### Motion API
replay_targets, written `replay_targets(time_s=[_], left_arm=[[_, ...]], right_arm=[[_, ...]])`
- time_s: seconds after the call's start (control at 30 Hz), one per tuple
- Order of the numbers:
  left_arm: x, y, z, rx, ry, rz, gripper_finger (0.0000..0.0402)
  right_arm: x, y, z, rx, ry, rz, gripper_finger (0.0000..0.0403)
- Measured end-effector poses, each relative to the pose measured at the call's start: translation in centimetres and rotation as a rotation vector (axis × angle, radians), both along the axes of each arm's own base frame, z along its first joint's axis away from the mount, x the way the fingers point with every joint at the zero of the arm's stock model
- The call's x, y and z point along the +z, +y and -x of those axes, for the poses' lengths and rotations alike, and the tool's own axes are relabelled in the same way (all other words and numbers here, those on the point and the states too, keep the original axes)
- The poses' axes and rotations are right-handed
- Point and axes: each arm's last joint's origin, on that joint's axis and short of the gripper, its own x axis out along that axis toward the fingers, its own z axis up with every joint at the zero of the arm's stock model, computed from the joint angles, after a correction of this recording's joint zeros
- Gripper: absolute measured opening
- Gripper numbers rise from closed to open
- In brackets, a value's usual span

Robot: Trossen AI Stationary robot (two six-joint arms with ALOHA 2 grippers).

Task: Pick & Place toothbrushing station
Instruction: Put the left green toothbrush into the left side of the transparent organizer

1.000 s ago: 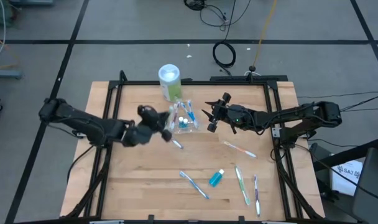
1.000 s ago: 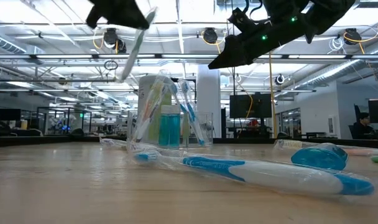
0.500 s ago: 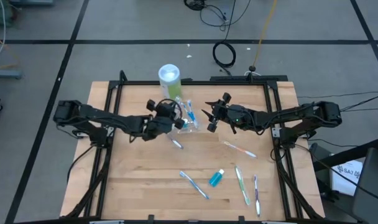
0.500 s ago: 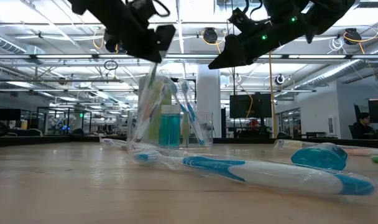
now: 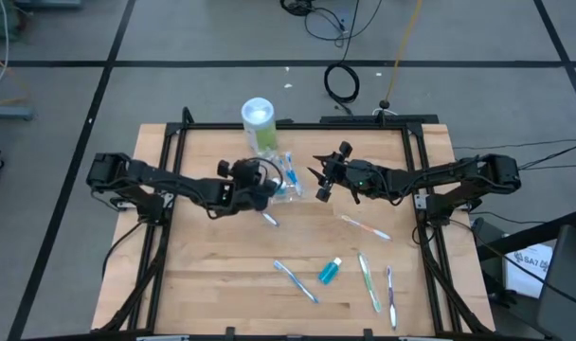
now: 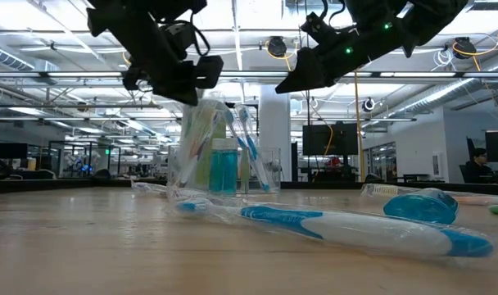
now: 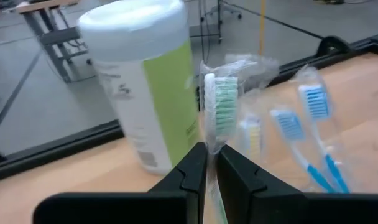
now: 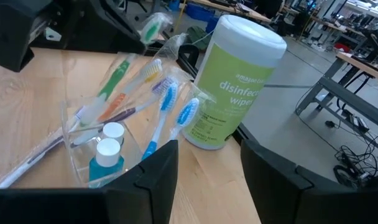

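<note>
My left gripper (image 7: 211, 163) is shut on a wrapped toothbrush with green bristles (image 7: 224, 102), held upright just over the clear container (image 5: 284, 181). That container (image 8: 108, 140) stands near the back of the table and holds several toothbrushes and white-capped teal tubes (image 8: 106, 158). In the high view the left gripper (image 5: 257, 187) sits right at the container's left side. My right gripper (image 5: 319, 176) hovers open just right of the container, with nothing between its fingers (image 8: 158, 167).
A green-and-white wipes canister (image 5: 258, 123) stands right behind the container. Loose on the wooden table (image 5: 203, 275) lie a blue toothbrush (image 5: 295, 281), a teal tube (image 5: 330, 271), a pink toothbrush (image 5: 366, 227), and green and purple toothbrushes (image 5: 368, 280) toward the front right.
The left arm moved down and slightly toward the back, lowering the toothbrush at the container's left side. The right arm stayed still.
</note>
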Motion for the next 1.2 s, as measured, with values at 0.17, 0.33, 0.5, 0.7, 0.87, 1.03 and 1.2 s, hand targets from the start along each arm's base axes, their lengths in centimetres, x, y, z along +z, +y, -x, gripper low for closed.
replay_targets(time_s=[0.17, 0.33, 0.5, 0.7, 0.87, 1.03, 1.2], left_arm=[[-0.5, 0.0, 0.5, 0.001, 0.049, 0.028, 0.0035], [-0.8, 0.6, 0.4, -0.057, 0.07, 0.144, 0.0035], [-1.0, 1.0, 0.3, -0.11, 0.072, 0.244, 0.0035], [-1.0, 1.4, 0.3, -0.132, 0.088, 0.264, 0.0035], [-1.0, 1.4, 0.3, -0.134, 0.092, 0.263, 0.0036], [-1.0, 1.3, 0.2, -0.162, 0.117, 0.264, 0.0042], [-1.1, 1.3, 0.2, -0.18, 0.13, 0.276, 0.0082]], right_arm=[[0.0, 0.0, 0.0, 0.0, 0.0, 0.0, 0.0167], [0.0, 0.0, 0.0, 0.0, 0.0, 0.0, 0.0167], [0.0, 0.0, 0.0, 0.0, 0.0, 0.0, 0.0167], [0.0, 0.0, 0.0, 0.0, 0.0, 0.0, 0.0167], [0.0, 0.0, 0.0, 0.0, 0.0, 0.0, 0.0167], [0.0, 0.0, 0.0, 0.0, 0.0, 0.0, 0.0167], [0.0, 0.0, 0.0, 0.0, 0.0, 0.0, 0.0167]])
